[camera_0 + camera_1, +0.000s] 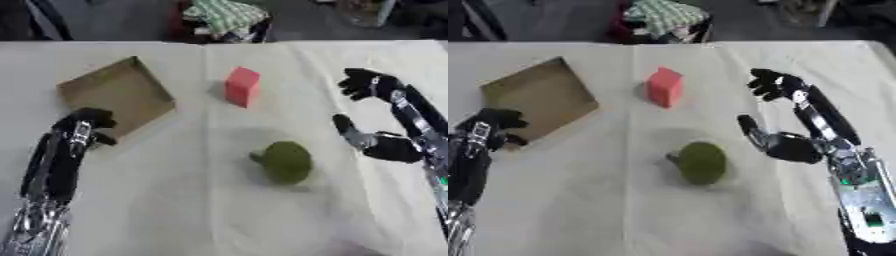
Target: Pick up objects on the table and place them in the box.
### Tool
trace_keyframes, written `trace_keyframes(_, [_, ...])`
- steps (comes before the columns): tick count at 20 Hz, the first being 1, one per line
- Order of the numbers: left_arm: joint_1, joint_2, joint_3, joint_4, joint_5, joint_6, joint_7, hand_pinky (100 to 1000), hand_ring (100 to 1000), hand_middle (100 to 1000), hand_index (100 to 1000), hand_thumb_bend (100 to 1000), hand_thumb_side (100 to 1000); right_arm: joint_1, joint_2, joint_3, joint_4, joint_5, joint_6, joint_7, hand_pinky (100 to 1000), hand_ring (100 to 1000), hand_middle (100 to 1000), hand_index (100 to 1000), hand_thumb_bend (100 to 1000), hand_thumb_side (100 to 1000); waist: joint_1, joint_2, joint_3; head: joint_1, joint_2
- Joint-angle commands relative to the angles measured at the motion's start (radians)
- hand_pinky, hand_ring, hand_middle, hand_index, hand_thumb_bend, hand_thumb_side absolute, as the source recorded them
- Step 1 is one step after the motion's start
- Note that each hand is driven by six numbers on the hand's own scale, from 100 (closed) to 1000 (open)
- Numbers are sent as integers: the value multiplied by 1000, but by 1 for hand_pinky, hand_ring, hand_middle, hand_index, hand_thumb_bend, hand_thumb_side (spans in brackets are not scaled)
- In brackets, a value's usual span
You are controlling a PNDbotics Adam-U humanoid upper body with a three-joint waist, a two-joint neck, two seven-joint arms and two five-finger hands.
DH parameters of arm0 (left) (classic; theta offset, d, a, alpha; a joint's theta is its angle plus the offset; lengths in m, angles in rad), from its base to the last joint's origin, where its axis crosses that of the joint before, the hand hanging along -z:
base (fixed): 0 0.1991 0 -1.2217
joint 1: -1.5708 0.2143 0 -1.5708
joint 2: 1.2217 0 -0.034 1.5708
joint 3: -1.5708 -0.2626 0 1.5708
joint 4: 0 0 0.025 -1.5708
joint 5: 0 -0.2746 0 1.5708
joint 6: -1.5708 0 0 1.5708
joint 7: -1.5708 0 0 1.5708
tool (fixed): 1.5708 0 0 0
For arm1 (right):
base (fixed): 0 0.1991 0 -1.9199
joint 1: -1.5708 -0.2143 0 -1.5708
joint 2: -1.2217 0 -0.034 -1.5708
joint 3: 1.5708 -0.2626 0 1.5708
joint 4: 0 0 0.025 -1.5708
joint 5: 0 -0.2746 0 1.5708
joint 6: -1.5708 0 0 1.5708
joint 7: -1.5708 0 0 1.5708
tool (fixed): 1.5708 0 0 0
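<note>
Your right hand (pixel 785 142) hangs over the table (pixel 219 210) to the right of the green round object (pixel 284 161), fingers spread wide and thumb out, holding nothing, not touching it. Your left hand (pixel 86 125) sits curled at the near edge of the cardboard box (pixel 118 92), gripping nothing you can see. The red block (pixel 242 86) stands upright past the green object, between box and right hand, apart from both. Nothing blocks the path to the green object. Checked cloth (pixel 223 15) lies beyond the table's far edge.
</note>
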Motion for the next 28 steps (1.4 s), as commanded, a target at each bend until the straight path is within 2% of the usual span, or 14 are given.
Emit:
trace_keyframes(1, [-6, 14, 0, -16, -5, -1, 2, 544, 685, 645, 638, 100, 767, -7, -10, -1, -12, -9, -1, 3, 705, 745, 747, 932, 251, 475, -1, -11, 1, -1, -8])
trace_keyframes(12, [-6, 15, 0, -16, -4, -1, 1, 544, 687, 645, 637, 100, 767, -7, -40, 15, -8, -17, -14, 18, 708, 749, 752, 934, 250, 480, -1, -12, 4, -3, -3])
trace_keyframes(21, [-6, 17, -4, -14, -3, -1, -3, 544, 688, 645, 637, 100, 767, -28, -125, 84, 33, -51, -57, 68, 710, 750, 755, 935, 245, 502, -2, -13, 10, -8, 0])
trace_keyframes(28, [-7, 18, -5, -14, -3, 0, -5, 544, 688, 646, 637, 100, 767, -56, -156, 132, 102, -82, -71, 114, 709, 750, 756, 935, 238, 518, -1, -14, 13, -12, 1])
